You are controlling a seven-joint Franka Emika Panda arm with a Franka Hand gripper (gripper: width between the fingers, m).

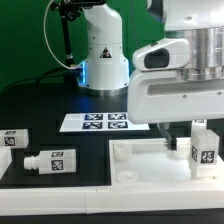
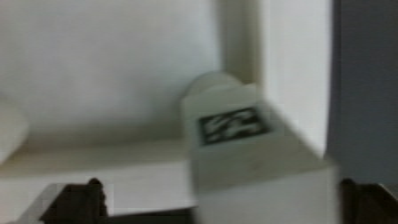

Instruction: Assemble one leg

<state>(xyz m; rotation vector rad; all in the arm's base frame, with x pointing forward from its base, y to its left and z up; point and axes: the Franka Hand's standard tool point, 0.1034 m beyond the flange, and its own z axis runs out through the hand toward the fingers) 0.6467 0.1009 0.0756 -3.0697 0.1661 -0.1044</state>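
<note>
A white leg (image 1: 204, 145) with a black-and-white tag stands at the right end of the white rimmed top (image 1: 135, 160), at the exterior view's right. My gripper (image 1: 182, 140) hangs low right beside it. In the wrist view the leg (image 2: 240, 140) runs between my fingertips, close to one dark fingertip (image 2: 365, 195) and apart from the other. The gripper (image 2: 224, 195) is wide open around it. The top's inner wall and floor (image 2: 107, 70) fill the background. Two more legs (image 1: 15, 139) (image 1: 52, 160) lie on the black table at the exterior view's left.
The marker board (image 1: 105, 122) lies flat behind the top. The robot's white base (image 1: 100, 50) stands at the back, with a green wall behind it. My wrist body hangs above the top's far right part.
</note>
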